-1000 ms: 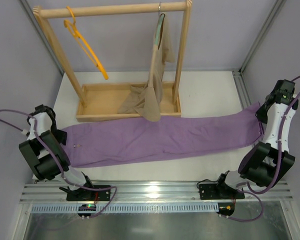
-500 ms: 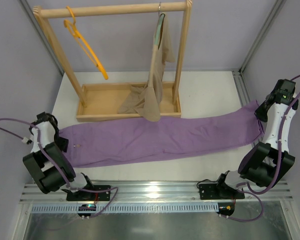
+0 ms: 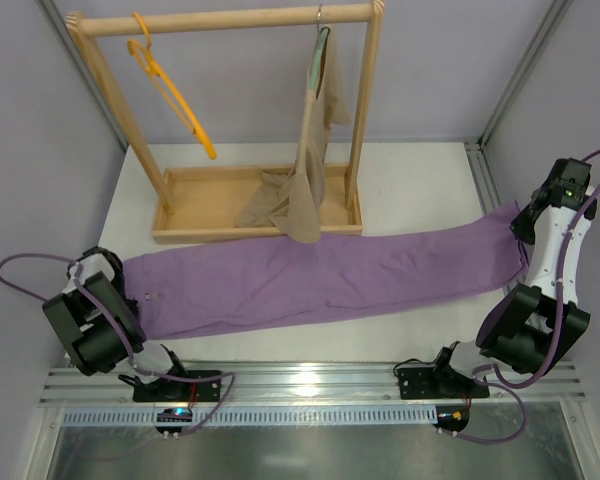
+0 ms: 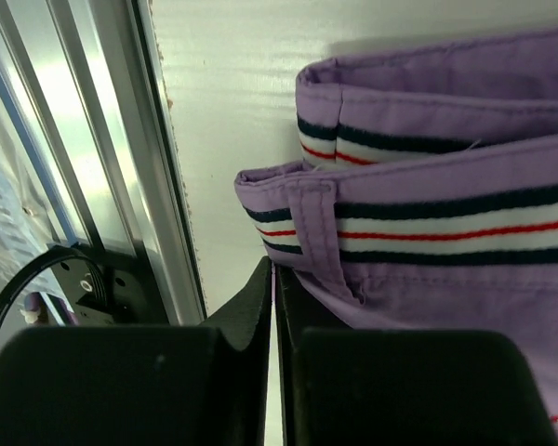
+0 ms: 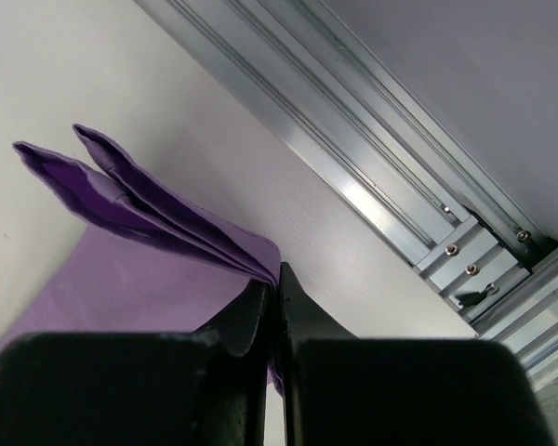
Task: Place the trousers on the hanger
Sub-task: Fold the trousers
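Observation:
The lilac trousers (image 3: 320, 280) are stretched across the table, waistband at the left and leg ends held up at the right. My left gripper (image 3: 120, 274) sits at the waistband's near corner. In the left wrist view its jaws (image 4: 274, 274) are shut, a thin slit of white table shows between them, and the striped waistband (image 4: 428, 214) lies against the right finger. My right gripper (image 5: 277, 274) is shut on the folded leg ends (image 5: 139, 200), at the table's right side (image 3: 520, 235). The orange hanger (image 3: 170, 95) hangs from the rack's rail at the left, untouched.
A wooden rack (image 3: 230, 18) with a tray base (image 3: 205, 190) stands at the back. A beige garment (image 3: 315, 150) on a grey-green hanger droops into the tray. Aluminium rails run along the front edge (image 3: 310, 385) and the right edge (image 5: 400, 204).
My left gripper has slid towards the near edge at the waistband corner, and its jaws have gone from open to shut. The right arm and the trousers have stayed put.

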Action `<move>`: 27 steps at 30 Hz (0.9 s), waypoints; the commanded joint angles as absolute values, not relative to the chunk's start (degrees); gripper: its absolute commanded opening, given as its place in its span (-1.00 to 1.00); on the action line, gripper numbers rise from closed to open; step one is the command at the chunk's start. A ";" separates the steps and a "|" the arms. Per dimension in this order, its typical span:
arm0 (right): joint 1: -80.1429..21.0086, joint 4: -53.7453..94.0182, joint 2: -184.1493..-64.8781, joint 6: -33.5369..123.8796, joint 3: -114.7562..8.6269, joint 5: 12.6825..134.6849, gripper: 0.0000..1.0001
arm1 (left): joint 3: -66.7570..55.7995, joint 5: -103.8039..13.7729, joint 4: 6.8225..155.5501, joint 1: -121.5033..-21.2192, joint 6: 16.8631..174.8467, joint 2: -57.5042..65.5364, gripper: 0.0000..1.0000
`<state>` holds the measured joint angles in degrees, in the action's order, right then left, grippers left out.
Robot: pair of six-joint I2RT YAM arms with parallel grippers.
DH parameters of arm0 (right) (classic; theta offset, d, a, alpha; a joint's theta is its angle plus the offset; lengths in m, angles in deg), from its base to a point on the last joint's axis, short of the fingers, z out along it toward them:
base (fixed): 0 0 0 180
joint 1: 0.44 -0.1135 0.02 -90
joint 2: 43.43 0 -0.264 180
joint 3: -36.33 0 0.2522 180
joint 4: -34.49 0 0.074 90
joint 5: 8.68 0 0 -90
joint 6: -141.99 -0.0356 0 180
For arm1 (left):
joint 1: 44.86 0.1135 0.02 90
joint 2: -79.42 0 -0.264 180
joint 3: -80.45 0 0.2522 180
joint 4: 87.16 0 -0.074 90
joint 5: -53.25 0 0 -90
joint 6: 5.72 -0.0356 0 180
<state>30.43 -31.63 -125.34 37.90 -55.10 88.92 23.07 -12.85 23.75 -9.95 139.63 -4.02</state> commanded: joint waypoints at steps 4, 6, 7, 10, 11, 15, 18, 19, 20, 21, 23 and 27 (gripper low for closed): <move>31.99 -32.61 -127.54 37.75 -59.60 93.72 -0.92 | 17.57 -4.95 25.65 -7.16 137.72 -8.03 -0.99; 32.43 -33.23 -128.16 37.57 -60.48 93.80 -0.92 | 16.34 -4.68 26.00 -6.37 135.88 -7.24 -1.00; 32.60 -33.32 -128.51 37.48 -61.10 94.07 -0.92 | 14.76 -3.98 25.30 -6.37 136.04 -6.89 -0.99; 32.69 -33.67 -128.69 37.40 -61.72 95.30 -0.92 | 13.61 -2.66 26.17 -6.28 134.29 -5.22 -0.99; 32.78 -33.59 -128.69 37.48 -61.63 95.13 -0.92 | 13.60 -3.35 26.87 -6.28 133.94 -5.22 -0.99; 32.87 -32.88 -128.51 37.31 -60.84 94.16 -0.92 | 15.27 -3.18 26.44 -6.19 134.98 -6.97 -0.99; 32.78 -32.88 -128.34 37.66 -60.58 92.32 -0.92 | 14.14 -8.15 26.78 -6.28 132.54 -8.47 -1.00; 32.78 -32.79 -128.07 37.57 -60.23 91.01 -0.92 | 13.52 -10.63 27.22 -6.28 131.05 -8.64 -1.00; 32.87 -32.36 -127.46 37.40 -59.96 90.56 -0.92 | 13.08 -13.70 27.92 -6.28 128.07 -8.73 -0.99; 32.78 -32.09 -127.11 37.22 -59.44 90.29 -0.92 | 12.64 -17.03 27.67 -6.28 127.61 -8.65 -0.93; 32.87 -31.74 -126.67 37.13 -59.34 89.24 -0.92 | 12.81 -17.77 26.01 -6.28 129.09 -6.90 -0.45; 32.78 -31.83 -126.67 37.57 -59.17 87.83 -0.92 | 17.28 -21.29 28.54 -6.37 128.40 1.61 0.31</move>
<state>32.38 -33.86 -129.28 37.66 -58.64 89.38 15.38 -16.66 26.57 -6.67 129.42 -5.63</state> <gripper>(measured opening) 0.044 0.594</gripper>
